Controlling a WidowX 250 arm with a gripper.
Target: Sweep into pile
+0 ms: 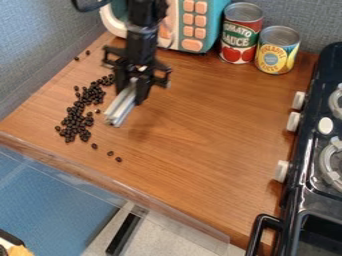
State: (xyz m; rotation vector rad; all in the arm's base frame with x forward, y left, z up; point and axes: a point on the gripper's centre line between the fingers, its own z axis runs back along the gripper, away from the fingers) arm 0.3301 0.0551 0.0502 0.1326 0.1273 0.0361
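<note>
Fingers clenched around pale bar | parted by its thickness | dark beans near bar

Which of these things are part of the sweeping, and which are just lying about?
For the sweeping:
- dark beans
- pale bar
- gripper holding it
- counter underneath

Just there:
- red can
- yellow can
- toy microwave
- stove

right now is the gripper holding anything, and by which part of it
Yes, the gripper holds a pale, silvery bar by its upper end.
</note>
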